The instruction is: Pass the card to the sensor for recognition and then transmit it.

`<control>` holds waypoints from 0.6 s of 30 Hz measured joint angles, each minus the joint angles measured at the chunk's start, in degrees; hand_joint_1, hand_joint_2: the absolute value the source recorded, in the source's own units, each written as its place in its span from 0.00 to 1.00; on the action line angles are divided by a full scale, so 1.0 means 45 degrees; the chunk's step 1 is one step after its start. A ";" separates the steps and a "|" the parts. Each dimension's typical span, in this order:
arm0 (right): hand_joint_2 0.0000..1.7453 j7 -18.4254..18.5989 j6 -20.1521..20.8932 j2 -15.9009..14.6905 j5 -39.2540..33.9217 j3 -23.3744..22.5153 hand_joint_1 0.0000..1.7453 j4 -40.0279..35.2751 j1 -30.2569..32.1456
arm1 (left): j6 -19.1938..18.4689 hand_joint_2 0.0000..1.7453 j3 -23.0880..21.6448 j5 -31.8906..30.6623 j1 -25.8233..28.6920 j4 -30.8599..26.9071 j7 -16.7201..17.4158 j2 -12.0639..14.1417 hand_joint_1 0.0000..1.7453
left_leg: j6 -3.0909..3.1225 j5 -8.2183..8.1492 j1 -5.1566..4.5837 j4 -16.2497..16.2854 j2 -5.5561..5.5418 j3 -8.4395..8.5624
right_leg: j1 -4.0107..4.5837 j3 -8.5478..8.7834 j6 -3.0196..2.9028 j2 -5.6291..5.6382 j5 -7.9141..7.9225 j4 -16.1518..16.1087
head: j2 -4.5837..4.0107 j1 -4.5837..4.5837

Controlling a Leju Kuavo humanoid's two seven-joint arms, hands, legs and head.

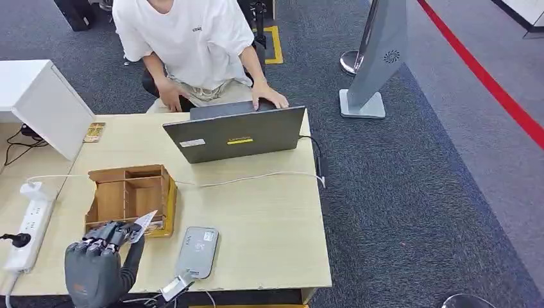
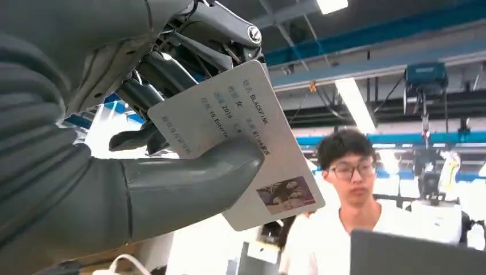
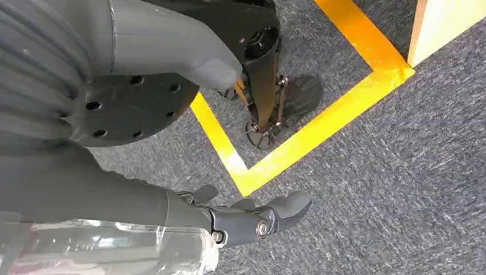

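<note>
Table (image 1: 269,212): pale wood, carrying everything listed here; a person sits at its far side behind an open laptop (image 1: 234,133). Wooden organiser (image 1: 128,196): compartmented box at the near left of the table, close beside my left hand. Power strip (image 1: 29,224): white, along the table's left edge. Sensor (image 1: 197,251): flat grey reader lying near the front edge, to the right of the organiser, its cable trailing off the near side. Left hand (image 1: 106,247): raised over the near left corner, thumb (image 2: 189,183) pressed across the card's face and the darker fingers (image 2: 166,74) backing it from behind, so the grip is closed on the card. Card (image 2: 240,143): white, printed text and a small photo at one corner, held clear of the table and tilted, over the organiser's near right corner in the head view (image 1: 144,224). Right hand (image 3: 252,220): hanging low over grey carpet and yellow floor tape, fingers loosely curled, nothing in them. Step in hand, as I judge it: carry the card rightward and lower it flat over the sensor's top. I would level the card first, keep the thumb pressure steady so it does not slide, and bring the free end down over the reader, not the pinched end.
</note>
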 joint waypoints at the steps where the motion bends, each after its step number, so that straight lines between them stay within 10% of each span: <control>1: 1.00 0.0024 0.0000 -0.0005 0.0005 -0.0015 0.00 0.0000 0.0007 | 0.0000 1.00 0.0049 0.0039 0.0044 0.0107 0.0068 0.0005 1.00 | 0.0000 0.0000 0.0000 0.0000 -0.0003 0.0000 | 0.0000 0.0001 0.0000 -0.0008 0.0000 0.0000 | 0.0000 0.0005; 18: 1.00 0.0160 0.0015 -0.0112 0.0282 -0.0029 0.00 0.0015 0.0052 | 0.0000 1.00 0.0587 0.0442 -0.0005 0.3328 0.0092 -0.0049 1.00 | 0.0001 0.0003 0.0001 0.0000 -0.0015 -0.0001 | 0.0001 0.0004 -0.0001 -0.0025 0.0001 0.0001 | 0.0000 0.0000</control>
